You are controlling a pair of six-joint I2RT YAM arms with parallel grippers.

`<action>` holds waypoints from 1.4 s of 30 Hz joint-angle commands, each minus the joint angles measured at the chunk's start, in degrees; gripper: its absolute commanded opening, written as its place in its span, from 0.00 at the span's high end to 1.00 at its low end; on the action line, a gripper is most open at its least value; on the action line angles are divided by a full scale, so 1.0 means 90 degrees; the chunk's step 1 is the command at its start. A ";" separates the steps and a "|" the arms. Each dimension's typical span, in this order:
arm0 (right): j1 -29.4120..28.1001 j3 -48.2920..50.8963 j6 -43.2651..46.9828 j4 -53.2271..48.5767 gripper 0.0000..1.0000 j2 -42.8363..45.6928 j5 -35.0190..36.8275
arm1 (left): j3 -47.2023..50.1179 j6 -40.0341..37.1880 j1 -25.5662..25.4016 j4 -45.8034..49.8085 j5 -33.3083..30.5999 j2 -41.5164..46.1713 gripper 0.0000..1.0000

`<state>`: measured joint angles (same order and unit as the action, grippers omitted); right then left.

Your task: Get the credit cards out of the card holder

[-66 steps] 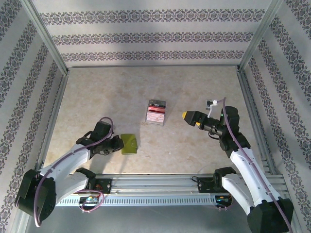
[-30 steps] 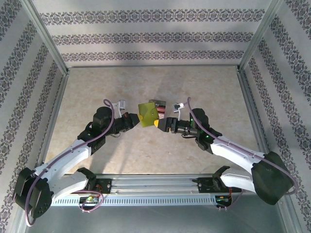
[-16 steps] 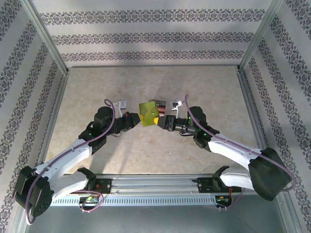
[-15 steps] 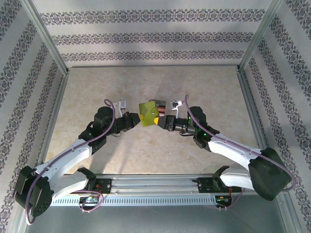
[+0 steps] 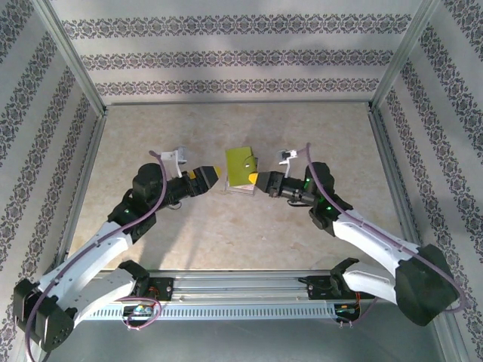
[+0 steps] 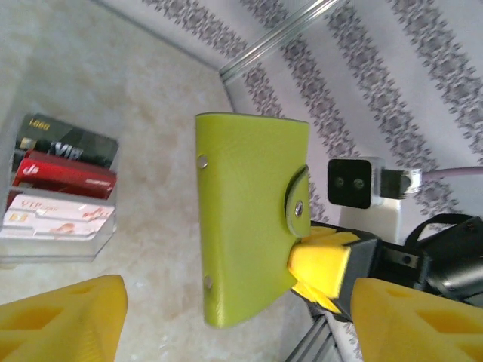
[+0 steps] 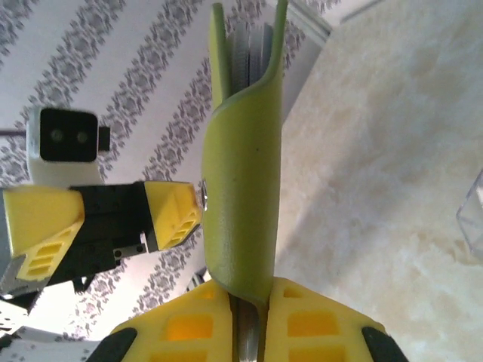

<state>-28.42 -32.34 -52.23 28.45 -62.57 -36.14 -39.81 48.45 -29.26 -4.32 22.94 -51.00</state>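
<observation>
Left tool has spread and drawn back, leaving right tool alone pinching the card holder

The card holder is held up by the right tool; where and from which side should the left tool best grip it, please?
Probably the card holder's free riveted edge, pinched across its flat faces from the left tool's side: the right tool clamps the snap-tab edge.
</observation>
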 commanded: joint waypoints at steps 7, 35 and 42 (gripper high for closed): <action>0.0913 0.0000 -0.1341 0.1833 0.98 0.0799 -0.0619 | -0.0472 -0.0594 -0.0001 -0.1291 0.0553 0.0048 0.05; 0.0245 -0.0372 -0.2058 0.3270 0.98 0.0160 -0.0936 | -0.1729 0.0233 -0.0371 -0.2924 0.2119 -0.1951 0.51; 0.0198 -0.0352 -0.2048 0.3277 0.98 0.0108 -0.0926 | -0.1689 0.0165 -0.0363 -0.2817 0.1962 -0.1896 0.70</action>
<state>-26.04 -33.69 -70.83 53.63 -61.39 -44.03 -53.95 50.33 -31.88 -26.63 40.49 -68.82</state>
